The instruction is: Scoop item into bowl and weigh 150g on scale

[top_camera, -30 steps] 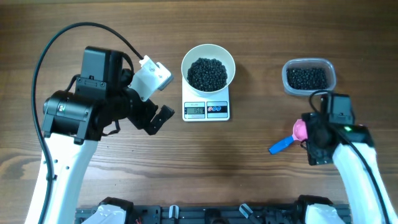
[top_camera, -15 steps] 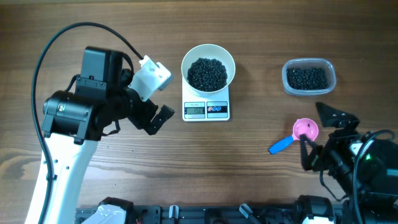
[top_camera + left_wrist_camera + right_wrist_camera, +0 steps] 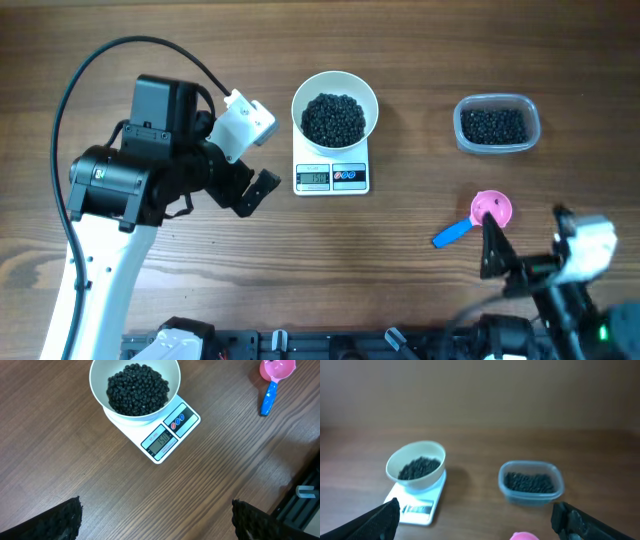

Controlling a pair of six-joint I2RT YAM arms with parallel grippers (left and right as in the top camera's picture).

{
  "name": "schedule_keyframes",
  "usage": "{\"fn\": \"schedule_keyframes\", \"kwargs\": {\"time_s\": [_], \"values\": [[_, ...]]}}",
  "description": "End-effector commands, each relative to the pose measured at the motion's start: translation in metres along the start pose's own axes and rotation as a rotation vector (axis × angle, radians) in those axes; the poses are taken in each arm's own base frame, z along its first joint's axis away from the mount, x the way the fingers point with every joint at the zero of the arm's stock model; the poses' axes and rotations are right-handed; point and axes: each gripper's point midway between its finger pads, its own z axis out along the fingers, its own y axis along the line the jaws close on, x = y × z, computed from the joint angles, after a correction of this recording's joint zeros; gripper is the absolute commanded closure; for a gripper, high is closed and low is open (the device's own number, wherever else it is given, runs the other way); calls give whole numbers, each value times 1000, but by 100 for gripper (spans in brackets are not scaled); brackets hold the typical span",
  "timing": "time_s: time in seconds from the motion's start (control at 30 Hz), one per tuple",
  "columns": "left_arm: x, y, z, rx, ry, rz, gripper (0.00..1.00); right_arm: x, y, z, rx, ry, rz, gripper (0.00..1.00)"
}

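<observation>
The white bowl (image 3: 335,84) sits on the white scale (image 3: 332,178) at the back centre, with a heap of the black item (image 3: 334,117) inside. From the left wrist, the bowl (image 3: 100,391) and the scale (image 3: 172,434) are seen from above, and the display seems to read 150. My left gripper (image 3: 252,180) hovers open left of the scale, holding nothing. My right gripper (image 3: 526,238) is open above the right side of the table, near a pink scoop (image 3: 491,208). It looks across at the bowl (image 3: 415,455) and scale (image 3: 415,506).
A clear plastic tub (image 3: 497,145) holding more black beads stands at the back right, also in the right wrist view as the tub (image 3: 531,494). The pink scoop with its blue handle (image 3: 452,233) lies flat on the wood. A black rail runs along the front edge.
My right arm has risen near the pink scoop; the scoop stays on the table. The left arm, bowl and scale have not moved.
</observation>
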Motion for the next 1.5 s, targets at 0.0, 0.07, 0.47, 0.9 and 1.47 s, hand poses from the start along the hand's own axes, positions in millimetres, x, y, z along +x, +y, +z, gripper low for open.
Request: {"fn": "schedule_keyframes", "kwargs": {"time_s": [0.0, 0.07, 0.47, 0.9, 1.47], "values": [[-3, 2, -2, -7, -8, 14, 0, -8, -6, -25, 65, -115, 59, 0], [-3, 2, -2, -7, -8, 14, 0, 7, -13, -17, 95, -79, 61, 0], [-3, 2, -2, -7, -8, 14, 0, 41, -20, -2, 118, -78, -76, 0], [-3, 2, -2, -7, -8, 14, 0, 115, -46, 109, 116, -201, -59, 0], [-3, 2, -2, -7, -8, 14, 0, 113, -24, 109, 28, -216, -75, 0]]}}
